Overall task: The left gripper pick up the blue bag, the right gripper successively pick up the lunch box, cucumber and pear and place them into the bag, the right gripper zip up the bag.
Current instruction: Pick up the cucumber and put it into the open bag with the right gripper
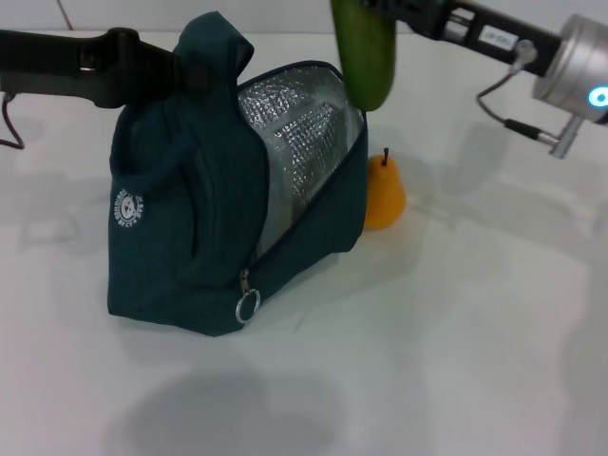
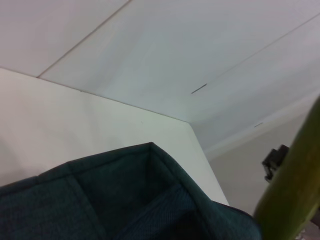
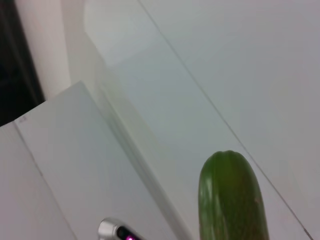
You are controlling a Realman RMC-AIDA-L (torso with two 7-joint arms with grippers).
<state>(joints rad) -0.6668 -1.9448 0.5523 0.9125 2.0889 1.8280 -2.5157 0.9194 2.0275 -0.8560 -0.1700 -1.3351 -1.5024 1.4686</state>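
The blue bag (image 1: pixel 180 237) stands on the white table with its mouth open, showing the silver foil lining (image 1: pixel 294 142). My left gripper (image 1: pixel 179 68) is at the bag's top and holds its handle up. My right gripper (image 1: pixel 382 6) is at the top edge of the head view, shut on the cucumber (image 1: pixel 366 52), which hangs upright just above the bag's open mouth. The cucumber also shows in the left wrist view (image 2: pixel 295 175) next to the bag's rim (image 2: pixel 100 200), and in the right wrist view (image 3: pixel 232 200). The pear (image 1: pixel 384 195) stands on the table against the bag's right side. The lunch box is hidden.
The bag's ring-pull zipper (image 1: pixel 248 306) hangs at its front lower corner. The white table (image 1: pixel 456 342) stretches in front and to the right of the bag. My right arm's silver wrist (image 1: pixel 579 52) is at the upper right.
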